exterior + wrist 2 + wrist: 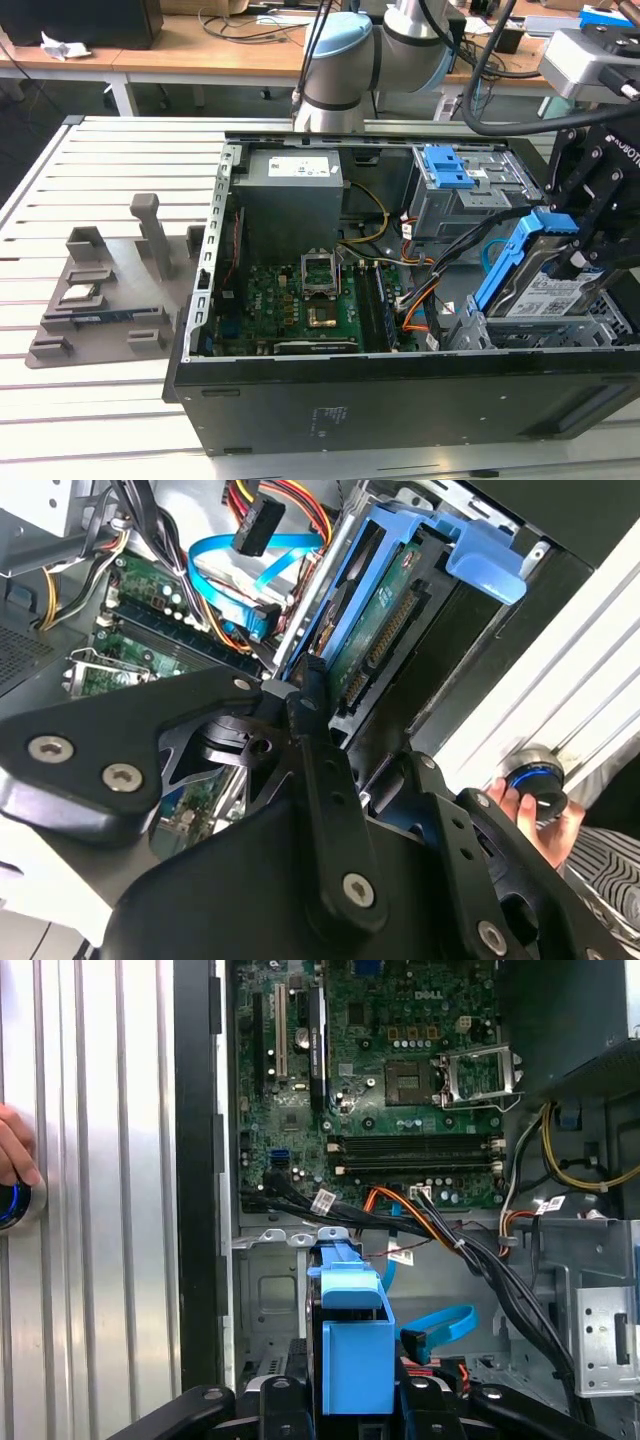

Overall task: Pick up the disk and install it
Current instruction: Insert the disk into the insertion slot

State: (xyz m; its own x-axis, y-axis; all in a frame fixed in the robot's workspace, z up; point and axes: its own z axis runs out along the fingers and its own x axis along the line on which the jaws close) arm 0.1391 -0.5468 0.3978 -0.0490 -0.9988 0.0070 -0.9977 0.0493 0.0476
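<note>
The disk (548, 288), a silver drive with a white label and a blue bracket, hangs tilted over the open computer case (400, 400) at the exterior view's right. Its lower end sits at the grey bay (600, 325) in the case's near corner. My black gripper (585, 240) is shut on the disk's upper end. In the second wrist view the gripper (350, 730) clamps the disk (385, 620), whose green circuit side and blue bracket show. In the first wrist view the disk's blue bracket (352, 1335) sits between the fingers (275, 1392) of my gripper (350, 1400).
A grey drive cage with a blue latch (455, 175) stands behind the disk. Bundled cables (450, 262) cross between the motherboard (300, 305) and the bay. A grey fixture (110, 290) lies on the slatted table. A person's hand (530, 810) rests on a blue-ringed button (10, 1205).
</note>
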